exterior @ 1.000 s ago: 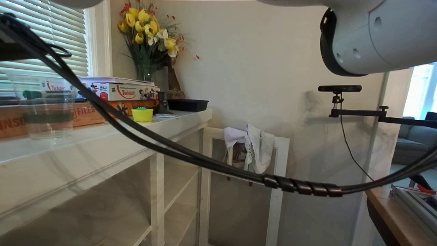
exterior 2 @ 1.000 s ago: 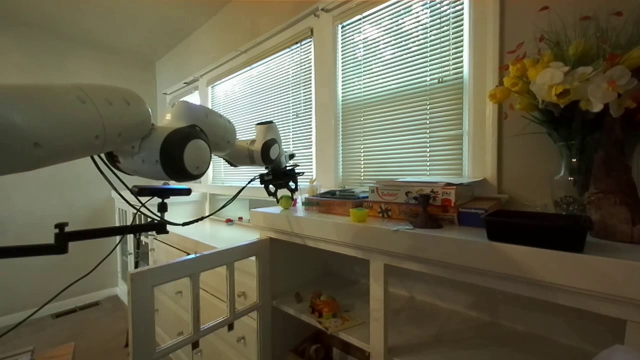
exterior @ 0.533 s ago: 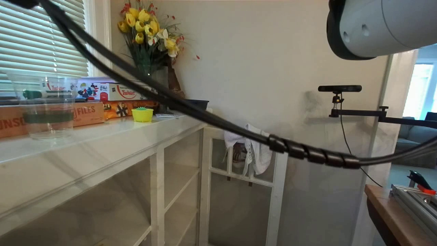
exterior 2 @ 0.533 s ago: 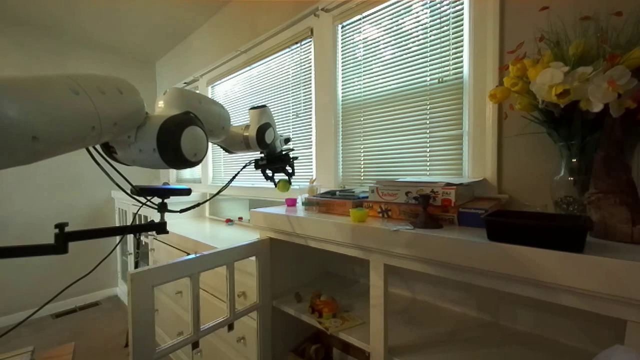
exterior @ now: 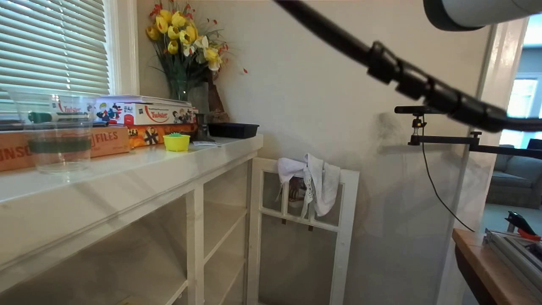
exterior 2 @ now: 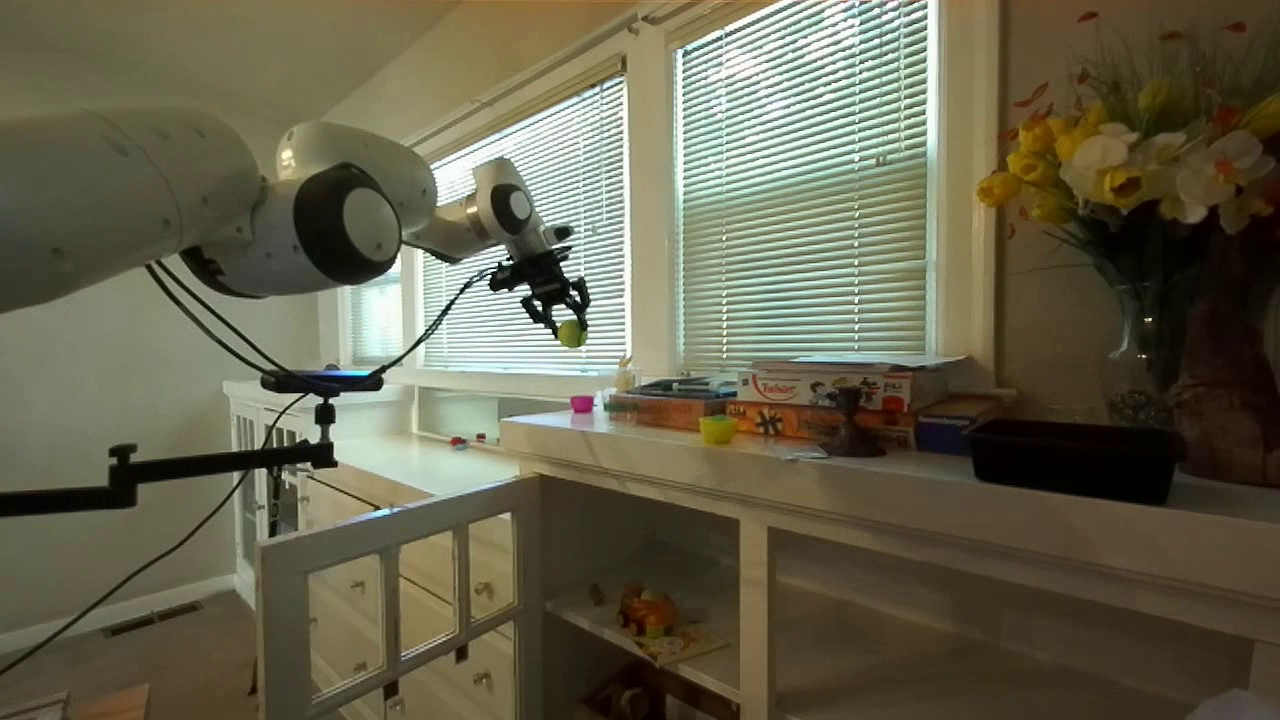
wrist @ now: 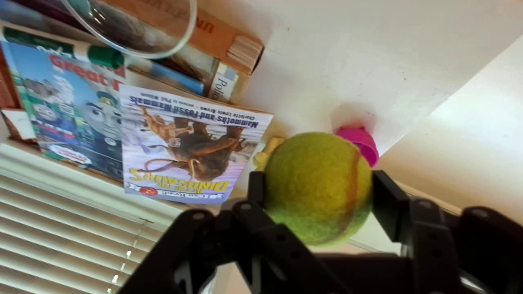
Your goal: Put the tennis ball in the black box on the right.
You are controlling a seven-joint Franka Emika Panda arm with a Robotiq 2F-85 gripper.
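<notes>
Black box (exterior 2: 1075, 465): both exterior views only | fingers (wrist: 390, 206) grip tennis ball (wrist: 316, 188)

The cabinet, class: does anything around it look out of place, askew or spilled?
Yes, in an exterior view: white fabric hangs over the top of a paned door, an unusual place to drape it. I see nothing spilled.

White box (exterior: 146, 113) reads "Twister", orange box (exterior: 109, 142) "FILES", book (wrist: 190, 149) "DINOSAURS"

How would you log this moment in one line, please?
gripper: holding tennis ball | ball: clear of counter | black box: on counter, ball not inside
</notes>
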